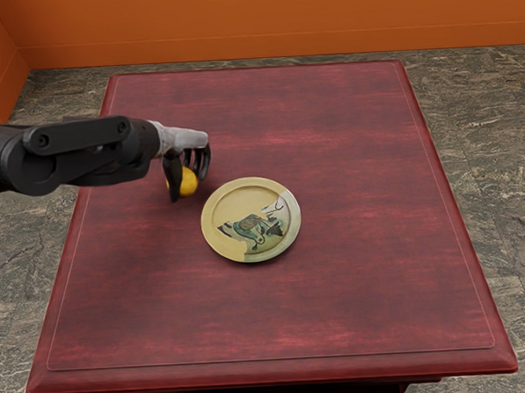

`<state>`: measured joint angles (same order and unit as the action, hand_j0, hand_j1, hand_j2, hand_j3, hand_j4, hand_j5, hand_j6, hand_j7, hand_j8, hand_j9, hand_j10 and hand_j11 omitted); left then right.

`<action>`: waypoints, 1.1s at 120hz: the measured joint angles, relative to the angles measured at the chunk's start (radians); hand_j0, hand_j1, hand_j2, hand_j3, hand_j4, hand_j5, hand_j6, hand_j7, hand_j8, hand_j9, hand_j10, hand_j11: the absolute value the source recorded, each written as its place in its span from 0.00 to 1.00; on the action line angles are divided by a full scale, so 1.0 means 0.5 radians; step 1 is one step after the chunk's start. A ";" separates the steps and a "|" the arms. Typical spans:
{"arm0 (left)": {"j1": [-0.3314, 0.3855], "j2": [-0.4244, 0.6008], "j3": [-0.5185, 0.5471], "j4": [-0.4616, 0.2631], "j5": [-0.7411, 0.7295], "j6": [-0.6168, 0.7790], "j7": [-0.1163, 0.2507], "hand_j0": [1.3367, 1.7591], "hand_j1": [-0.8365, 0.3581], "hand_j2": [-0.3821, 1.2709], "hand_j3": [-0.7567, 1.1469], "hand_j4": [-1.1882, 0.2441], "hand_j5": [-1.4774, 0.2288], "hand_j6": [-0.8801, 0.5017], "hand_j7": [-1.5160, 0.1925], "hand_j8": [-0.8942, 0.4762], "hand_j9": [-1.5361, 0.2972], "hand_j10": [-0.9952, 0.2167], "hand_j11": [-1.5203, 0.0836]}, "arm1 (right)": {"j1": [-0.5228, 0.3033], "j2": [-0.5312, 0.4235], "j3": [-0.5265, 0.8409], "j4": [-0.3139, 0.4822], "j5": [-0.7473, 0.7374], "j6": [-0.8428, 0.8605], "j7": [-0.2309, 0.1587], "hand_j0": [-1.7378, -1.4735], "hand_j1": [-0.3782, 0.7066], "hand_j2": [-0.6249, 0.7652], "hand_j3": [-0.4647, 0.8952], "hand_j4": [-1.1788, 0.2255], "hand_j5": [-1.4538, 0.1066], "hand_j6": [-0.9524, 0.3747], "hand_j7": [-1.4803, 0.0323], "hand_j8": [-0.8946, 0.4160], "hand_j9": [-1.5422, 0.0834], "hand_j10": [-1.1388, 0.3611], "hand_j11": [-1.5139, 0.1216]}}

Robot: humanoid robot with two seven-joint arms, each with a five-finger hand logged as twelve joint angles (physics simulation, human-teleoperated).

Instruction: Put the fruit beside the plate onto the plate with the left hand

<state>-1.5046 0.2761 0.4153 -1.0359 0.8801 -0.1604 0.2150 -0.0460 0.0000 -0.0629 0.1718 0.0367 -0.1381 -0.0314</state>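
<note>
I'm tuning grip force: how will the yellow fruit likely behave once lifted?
The fruit looks round and smooth, so it may slip or roll if released early. It seems small inside the left hand, so probably light.

A dark red wooden table [339, 316] stands on grey marbled floor [486, 97] before orange walls [279, 15].

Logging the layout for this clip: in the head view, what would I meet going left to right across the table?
forearm of the left arm → left hand with its fingers around the yellow fruit (they overlap, so one stop) → plate → bare right part of the table
</note>
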 joint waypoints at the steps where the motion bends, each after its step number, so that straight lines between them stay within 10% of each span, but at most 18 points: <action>1: -0.004 0.000 0.000 -0.001 -0.007 -0.006 0.000 0.75 0.48 0.52 0.40 0.29 0.23 0.27 0.26 0.29 0.25 0.21 0.28 | 0.000 0.000 0.000 0.000 0.000 0.000 0.000 0.30 0.06 0.45 0.34 0.82 0.91 0.70 0.95 0.66 0.93 0.74 0.90; 132: -0.255 -0.209 0.002 -0.205 -0.426 -0.224 0.002 0.75 0.37 0.66 0.40 0.32 0.27 0.28 0.31 0.32 0.30 0.21 0.33 | 0.000 0.000 0.000 0.000 0.000 0.000 0.000 0.30 0.06 0.45 0.34 0.82 0.91 0.70 0.95 0.66 0.93 0.74 0.90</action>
<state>-1.6322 0.1718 0.4160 -1.1383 0.6672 -0.2724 0.2158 -0.0460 0.0000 -0.0629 0.1718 0.0368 -0.1381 -0.0313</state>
